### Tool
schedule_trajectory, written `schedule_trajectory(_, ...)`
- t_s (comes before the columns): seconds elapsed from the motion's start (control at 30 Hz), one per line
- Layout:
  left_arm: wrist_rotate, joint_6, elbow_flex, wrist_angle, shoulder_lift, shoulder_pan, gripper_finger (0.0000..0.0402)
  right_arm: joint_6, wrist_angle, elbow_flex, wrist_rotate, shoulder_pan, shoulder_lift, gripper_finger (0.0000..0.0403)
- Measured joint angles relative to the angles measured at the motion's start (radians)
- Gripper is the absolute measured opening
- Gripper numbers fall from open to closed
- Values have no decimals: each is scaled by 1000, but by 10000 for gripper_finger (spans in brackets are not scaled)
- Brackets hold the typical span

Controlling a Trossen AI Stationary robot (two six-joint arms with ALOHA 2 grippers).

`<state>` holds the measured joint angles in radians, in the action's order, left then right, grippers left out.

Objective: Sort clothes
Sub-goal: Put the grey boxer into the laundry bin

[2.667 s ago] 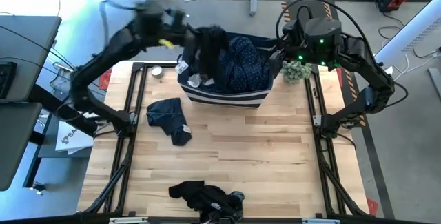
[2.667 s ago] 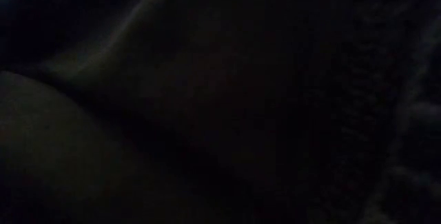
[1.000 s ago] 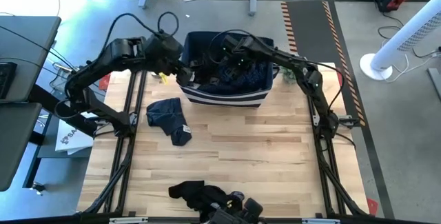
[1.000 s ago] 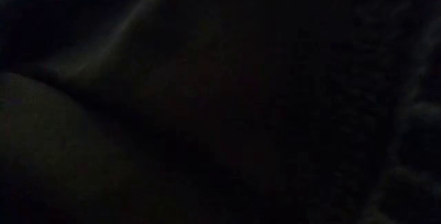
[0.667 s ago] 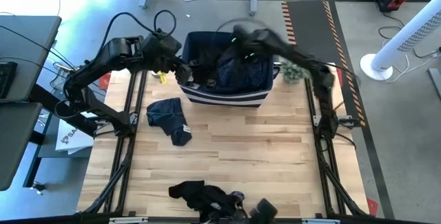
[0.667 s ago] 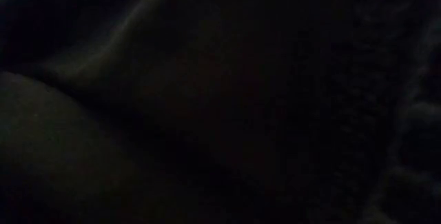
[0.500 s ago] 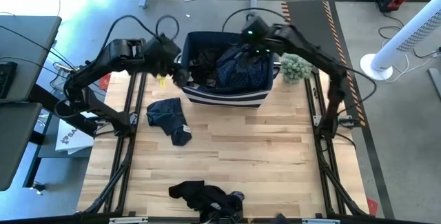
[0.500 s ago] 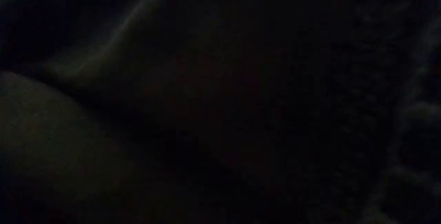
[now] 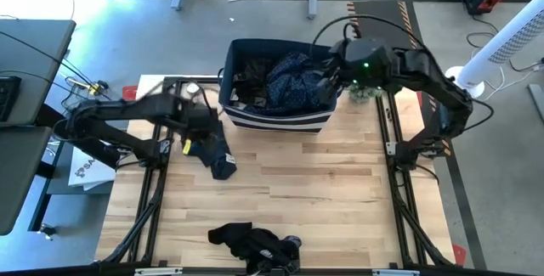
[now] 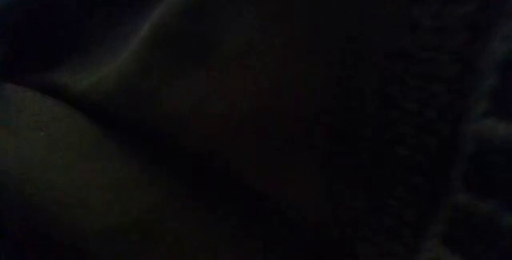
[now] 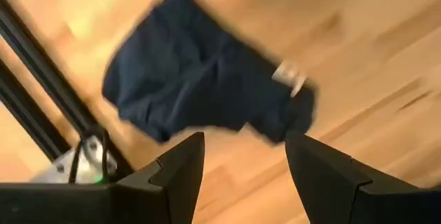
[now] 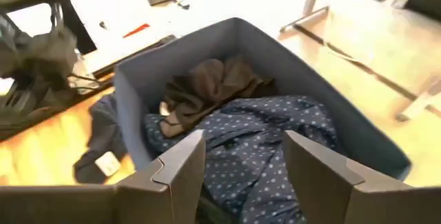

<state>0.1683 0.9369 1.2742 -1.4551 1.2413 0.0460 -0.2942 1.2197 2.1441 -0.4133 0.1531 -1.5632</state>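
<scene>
A navy fabric bin (image 9: 276, 121) with a white stripe stands at the table's far middle. In it lie a speckled navy garment (image 12: 265, 145) and a dark brownish one (image 12: 213, 89). A plain navy garment (image 11: 196, 86) with a white tag lies flat on the table, near the bin's left corner. My left gripper (image 11: 244, 141) hangs open just above it. My right gripper (image 12: 244, 141) hovers open over the bin's right side (image 9: 327, 76). A black heap of clothes (image 9: 251, 240) lies at the near edge. The low view is dark all over.
A green tuft (image 9: 367, 89) sits at the bin's right, by the right arm. Bare wood stretches from the bin to the black heap. Black frame rails (image 9: 157, 183) run along both table sides. A white fan (image 9: 480, 59) stands off the table, at the right.
My left gripper has swung from the bin's left rim toward the table's near left, down over the plain navy garment. My right gripper has drawn back from the bin's middle to its right side. The speckled garment lies in the bin, more bunched than before.
</scene>
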Motion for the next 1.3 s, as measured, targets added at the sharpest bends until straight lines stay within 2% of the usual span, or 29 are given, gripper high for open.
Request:
schedule_trajectory(0.2,-178,-138,-284,188,-7,78,233,3,-1,0,-31,-25,-8,193)
schedule_trajectory(0.37,-195,-335,-422,260,33,156,283,-4,-3,0,-23,-23,-10,193)
schedule_trajectory(0.57,-171,-587,-464,331,89,211,320,-23,-4,0,-19,-23,-9,192)
schedule_trajectory(0.67,-152,-707,-464,364,119,216,322,-47,-4,0,-11,-23,-9,192)
schedule_trajectory(0.77,-89,-812,-467,398,151,215,322,-69,-4,0,-1,-23,-9,192)
schedule_trajectory(0.87,-78,-916,-510,505,179,214,322,-87,-4,1,12,-23,-9,192)
schedule_trajectory(0.97,-85,-935,-523,514,246,214,322,-104,-4,1,33,-24,-9,192)
schedule_trajectory(1.13,-131,-957,-513,500,373,194,296,-117,-4,1,38,-38,-9,192)
schedule_trajectory(1.2,-141,-960,-508,490,403,168,265,-117,-4,1,38,-44,-9,192)
schedule_trajectory(1.3,-162,-929,-499,471,421,124,190,-116,-5,1,36,-50,-9,192)
